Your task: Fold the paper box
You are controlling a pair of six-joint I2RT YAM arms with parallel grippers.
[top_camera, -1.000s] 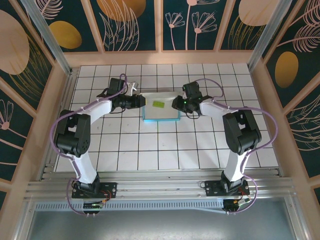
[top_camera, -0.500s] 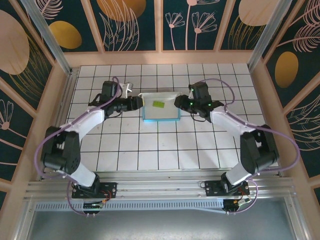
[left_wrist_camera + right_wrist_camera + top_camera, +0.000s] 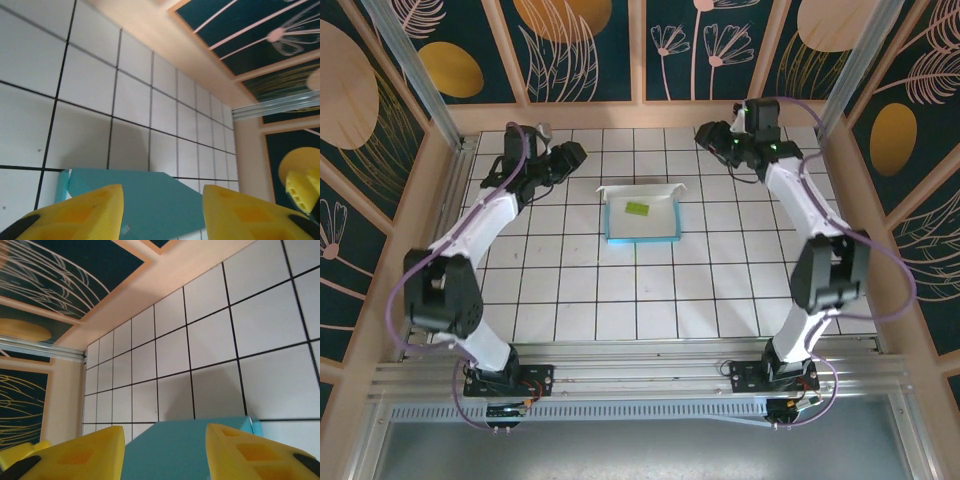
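**Both tools open, paper box lying alone between them**

The left tool (image 3: 570, 153) has its yellow fingers (image 3: 75, 212) spread apart with nothing between them. Through that gap, its wrist camera looks down on a teal edge of the paper box (image 3: 150, 192) and the white tiles beyond it. The right tool (image 3: 704, 133) is likewise parted, its fingers (image 3: 252, 452) gripping nothing, and the same teal card lies below and ahead of them in the right wrist view.

From above, the left tool hangs over the far-left tiles and the right tool over the far-right tiles, close to the back wall. Both point inward toward each other. The paper box sits flat on the tiled bench (image 3: 620, 300), between the two tools and apart from both. It forms a shallow teal-rimmed rectangle with a white floor and a white flap along its far edge. A small yellow-green slip (image 3: 637, 208) lies inside it.
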